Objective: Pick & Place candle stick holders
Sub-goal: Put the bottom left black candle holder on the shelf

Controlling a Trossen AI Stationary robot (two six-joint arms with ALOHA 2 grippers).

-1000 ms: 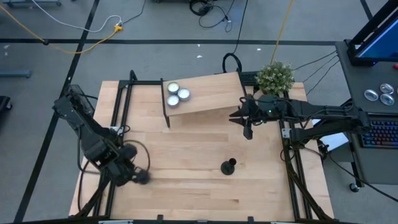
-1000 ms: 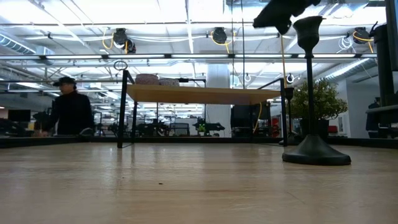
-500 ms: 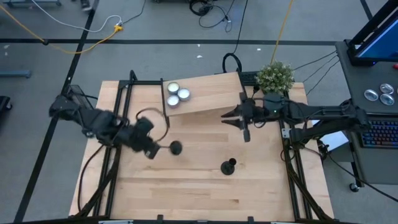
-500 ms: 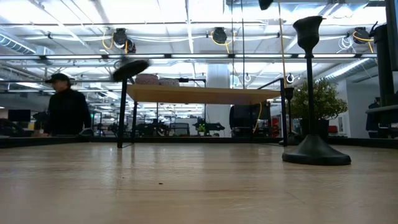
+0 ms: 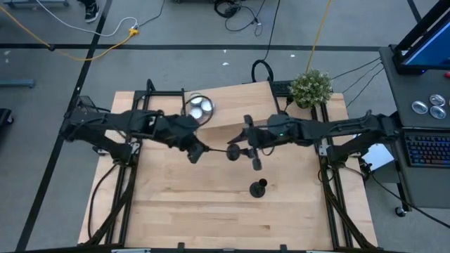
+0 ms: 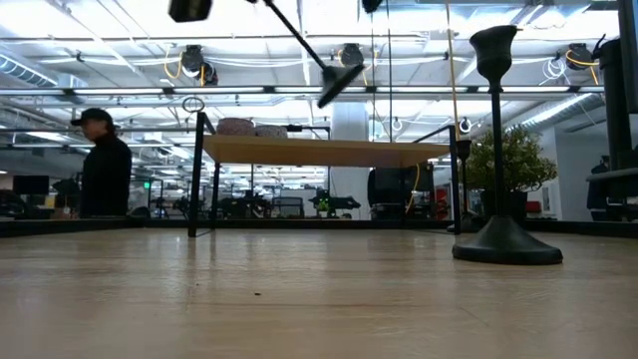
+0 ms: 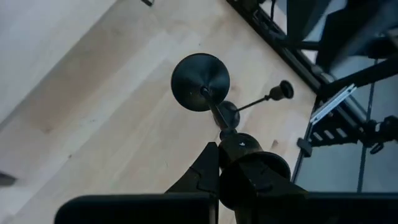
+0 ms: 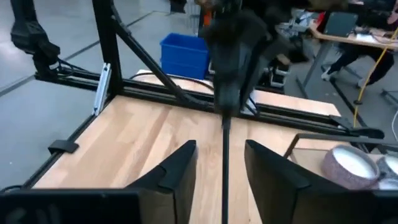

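Progress: two candle stick holders (image 5: 259, 187) standing on table (image 5: 211, 218).
Left gripper (image 5: 197, 152): clamped on carried holder (image 5: 233, 152).
Right gripper (image 5: 247, 146): fingers apart.

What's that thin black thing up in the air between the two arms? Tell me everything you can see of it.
It is a candle stick holder, matte black all over: a round flat base on a long thin stem. It is off the table and strongly tilted, sloping down toward its base. The left gripper is shut on the stem's top end, with the base pointing toward the right gripper. The stem runs between that gripper's open fingers, which do not appear to touch it.
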